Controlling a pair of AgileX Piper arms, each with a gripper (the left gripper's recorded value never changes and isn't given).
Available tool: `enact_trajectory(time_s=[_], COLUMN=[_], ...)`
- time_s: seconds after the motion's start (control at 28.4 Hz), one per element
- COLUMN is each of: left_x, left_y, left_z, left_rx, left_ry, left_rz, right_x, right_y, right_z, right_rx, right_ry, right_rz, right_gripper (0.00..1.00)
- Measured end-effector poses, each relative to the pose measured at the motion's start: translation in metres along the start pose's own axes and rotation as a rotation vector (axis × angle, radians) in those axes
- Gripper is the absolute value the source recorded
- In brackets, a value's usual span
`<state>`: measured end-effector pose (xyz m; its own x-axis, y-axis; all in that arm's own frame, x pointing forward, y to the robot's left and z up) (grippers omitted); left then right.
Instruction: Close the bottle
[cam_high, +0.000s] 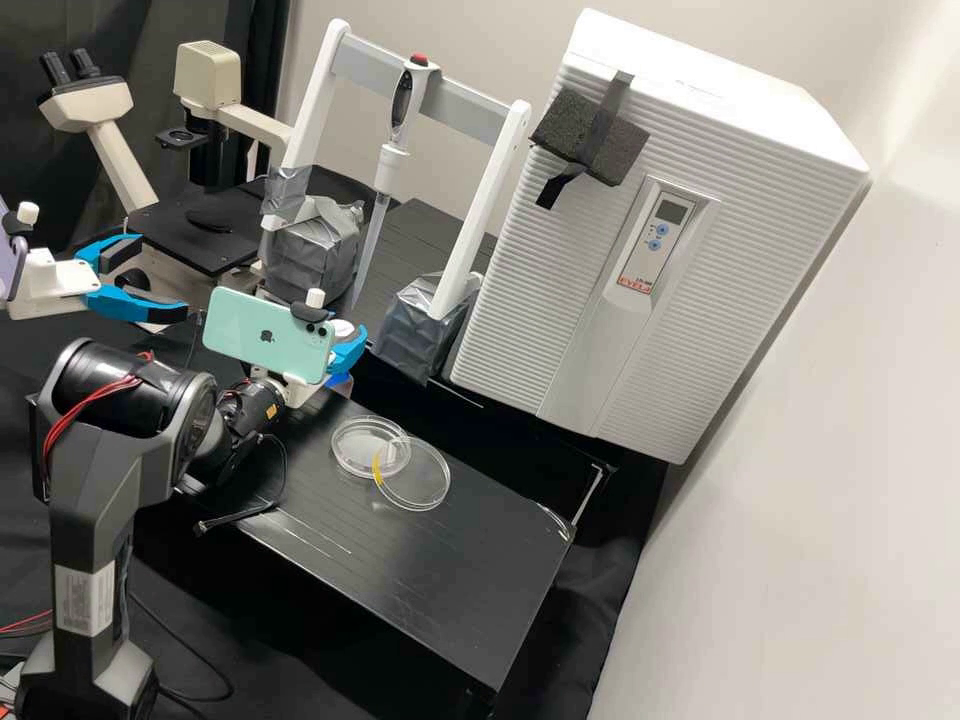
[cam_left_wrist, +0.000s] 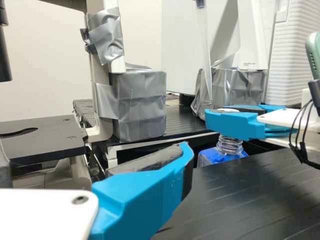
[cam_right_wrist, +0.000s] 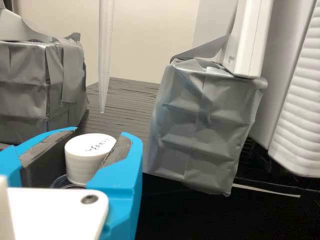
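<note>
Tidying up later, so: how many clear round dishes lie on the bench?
2. The rear dish lies on the bench; the front dish overlaps its edge, nearer the camera. None seems hidden.

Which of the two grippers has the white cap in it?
The right gripper, above the bottle: its blue fingers clamp the ribbed white cap. The left gripper, beside the microscope, is open and empty.

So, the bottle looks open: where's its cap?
In the right wrist view, the white cap is gripped in the right hand; the left wrist view shows it over the bottle, above its neck.
</note>
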<state>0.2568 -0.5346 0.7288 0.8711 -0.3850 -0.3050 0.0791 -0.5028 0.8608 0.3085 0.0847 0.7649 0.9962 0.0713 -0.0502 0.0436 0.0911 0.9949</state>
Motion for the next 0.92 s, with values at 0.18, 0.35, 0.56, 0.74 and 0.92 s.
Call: enact_trajectory(time_s=[0.18,0.35,0.56,0.74,0.92], left_x=[0.0,0.0,0.0,0.0,0.0], left_y=[0.0,0.0,0.0,0.0,0.0], left_z=[0.0,0.0,0.0,0.0,0.0], left_rx=[0.0,0.0,0.0,0.0,0.0], left_ry=[0.0,0.0,0.0,0.0,0.0], left_rz=[0.0,0.0,0.0,0.0,0.0], right_x=[-0.002,-0.004,-0.004,-0.004,-0.002], right_y=[-0.005,-0.01,-0.01,-0.008,-0.002], right_z=[-0.006,-0.011,-0.011,-0.009,-0.002], right_rx=[0.0,0.0,0.0,-0.002,-0.001], right_ry=[0.02,0.038,0.039,0.032,0.015], right_rz=[-0.014,-0.032,-0.033,-0.027,0.004], right_gripper=[0.0,0.0,0.0,0.0,0.0])
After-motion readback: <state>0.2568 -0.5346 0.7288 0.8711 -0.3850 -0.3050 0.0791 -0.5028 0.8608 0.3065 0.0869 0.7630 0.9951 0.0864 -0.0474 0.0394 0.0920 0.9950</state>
